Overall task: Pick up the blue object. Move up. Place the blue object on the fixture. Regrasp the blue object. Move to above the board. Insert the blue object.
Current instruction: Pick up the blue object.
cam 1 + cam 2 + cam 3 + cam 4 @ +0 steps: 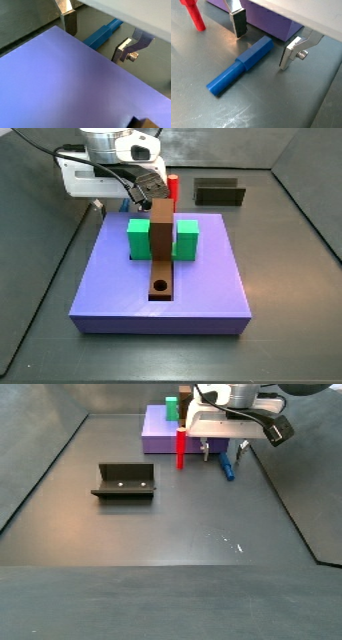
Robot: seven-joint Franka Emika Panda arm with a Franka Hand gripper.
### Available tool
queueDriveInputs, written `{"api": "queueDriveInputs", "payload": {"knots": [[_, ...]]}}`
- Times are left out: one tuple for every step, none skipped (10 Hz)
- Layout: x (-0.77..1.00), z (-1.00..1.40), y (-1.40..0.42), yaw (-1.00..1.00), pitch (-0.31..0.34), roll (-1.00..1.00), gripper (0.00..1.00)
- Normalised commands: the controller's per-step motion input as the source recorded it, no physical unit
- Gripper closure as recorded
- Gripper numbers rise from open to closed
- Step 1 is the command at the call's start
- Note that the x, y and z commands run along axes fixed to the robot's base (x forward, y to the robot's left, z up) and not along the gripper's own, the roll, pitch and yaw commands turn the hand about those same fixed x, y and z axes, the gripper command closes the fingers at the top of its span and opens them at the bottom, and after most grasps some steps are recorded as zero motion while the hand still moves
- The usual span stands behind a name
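Blue object (240, 66) flat on grey floor (291, 105) by board (67, 85), gripper (262, 39) fingers apart straddling it.

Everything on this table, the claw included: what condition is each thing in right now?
gripper: open, low over the floor beside the board, fingers astride the blue object, not clamped.
blue object: lying flat on the floor, not lifted.
red peg: standing upright next to the board.
fixture: empty, standing apart on the floor.
board: flat, the brown strip's hole unfilled.
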Motion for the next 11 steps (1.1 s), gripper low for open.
{"api": "queueDriveInputs", "payload": {"knots": [[0.0, -0.11, 0.0, -0.05, -0.026, 0.23, 0.0], [0.0, -0.18, 0.0, -0.03, -0.044, 0.17, 0.0], [0.0, -0.15, 0.0, -0.02, -0.037, 0.13, 0.0], [0.0, -0.05, 0.0, -0.01, 0.0, 0.12, 0.0], [0.0, 0.0, -0.01, 0.0, 0.0, 0.09, 0.0], [0.0, 0.0, 0.0, 0.0, 0.0, 0.0, 0.0], [0.0, 0.0, 0.0, 0.0, 0.0, 0.0, 1.0], [0.0, 0.0, 0.0, 0.0, 0.0, 0.0, 1.0], [0.0, 0.0, 0.0, 0.0, 0.0, 0.0, 1.0], [0.0, 0.0, 0.0, 0.0, 0.0, 0.0, 1.0], [0.0, 0.0, 0.0, 0.0, 0.0, 0.0, 1.0]]}}
